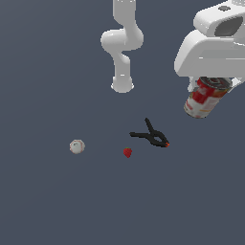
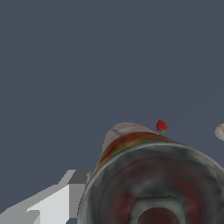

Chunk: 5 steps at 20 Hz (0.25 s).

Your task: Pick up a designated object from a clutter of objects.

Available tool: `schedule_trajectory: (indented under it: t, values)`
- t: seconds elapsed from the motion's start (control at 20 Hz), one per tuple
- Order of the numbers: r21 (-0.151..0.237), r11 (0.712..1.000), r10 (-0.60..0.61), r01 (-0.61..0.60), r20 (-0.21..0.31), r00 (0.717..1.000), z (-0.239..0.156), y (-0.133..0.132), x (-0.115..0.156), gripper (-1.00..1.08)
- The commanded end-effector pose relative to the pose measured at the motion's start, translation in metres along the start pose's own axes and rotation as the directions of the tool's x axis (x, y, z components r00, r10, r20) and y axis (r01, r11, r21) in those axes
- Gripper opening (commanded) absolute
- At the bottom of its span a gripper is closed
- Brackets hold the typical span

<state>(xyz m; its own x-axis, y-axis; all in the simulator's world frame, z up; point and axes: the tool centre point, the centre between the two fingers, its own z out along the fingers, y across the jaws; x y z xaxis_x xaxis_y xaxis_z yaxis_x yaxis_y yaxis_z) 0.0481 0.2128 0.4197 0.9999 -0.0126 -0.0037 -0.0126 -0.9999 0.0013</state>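
Red-and-white can (image 1: 205, 98) tilted, clamped in claw (image 1: 209, 88), above clamp (image 1: 152, 135), strawberry (image 1: 127, 152), ball (image 1: 77, 146)

Grey floor (image 1: 43, 201) carries ball (image 1: 77, 146), strawberry (image 1: 127, 152), seemingly a clamp (image 1: 154, 135).

Dull grey metal tops the paper-labelled can (image 1: 206, 97); arm (image 1: 122, 43) glossy white plastic; clamp (image 1: 153, 136) matt black; desk (image 1: 57, 201) matt slate

Red-and-white can (image 1: 206, 99), whitish ball (image 1: 77, 146), red strawberry (image 1: 127, 152), black red-tipped clamp (image 1: 153, 136), grey floor (image 1: 57, 201).
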Motion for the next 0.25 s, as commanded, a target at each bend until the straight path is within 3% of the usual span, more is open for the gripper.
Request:
schedule_trajectory:
  t: [0.0, 0.2]
  values:
    - [0.001, 1.000, 0.001, -0.001, -0.004, 1.000, -0.0060, -0.0035, 0.0009, -1.00]
    - [0.001, 1.000, 0.001, -0.001, -0.004, 1.000, -0.0078, -0.0054, 0.0013, -1.00]
